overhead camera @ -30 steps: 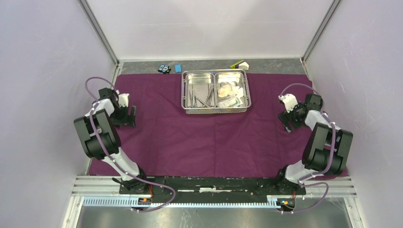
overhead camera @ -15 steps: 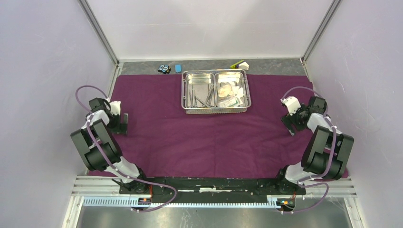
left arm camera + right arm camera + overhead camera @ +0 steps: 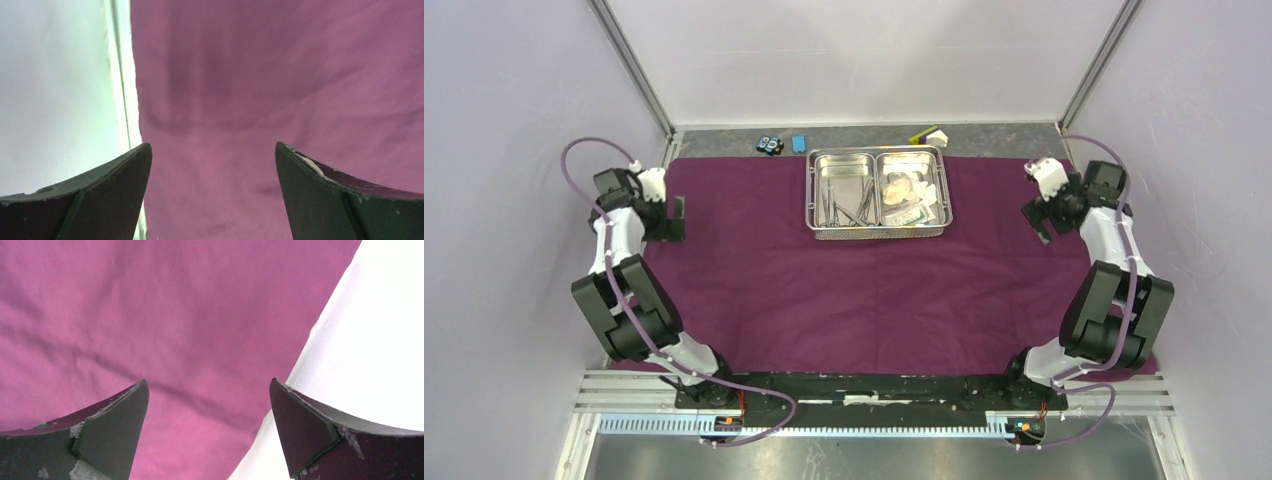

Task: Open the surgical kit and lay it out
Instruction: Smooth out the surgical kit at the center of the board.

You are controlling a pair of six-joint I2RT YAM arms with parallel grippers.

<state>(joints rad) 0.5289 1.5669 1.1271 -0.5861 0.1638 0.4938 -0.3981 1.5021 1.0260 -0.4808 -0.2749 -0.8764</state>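
Both released and empty: left end effector over purple cloth left edge, right end effector over right edge.

On table: cloth spread wide; tray on it, far-centre. In tray's L compartment: instruments; R compartment: gauze + packets. Behind cloth's far edge, L of tray: block.

A plain dark purple cloth fills the middle of the frame. At upper centre the tray is shiny silver. Above it, on a grey strip, lie a small blue block and a yellow-green and white piece. The side walls are pale lilac.
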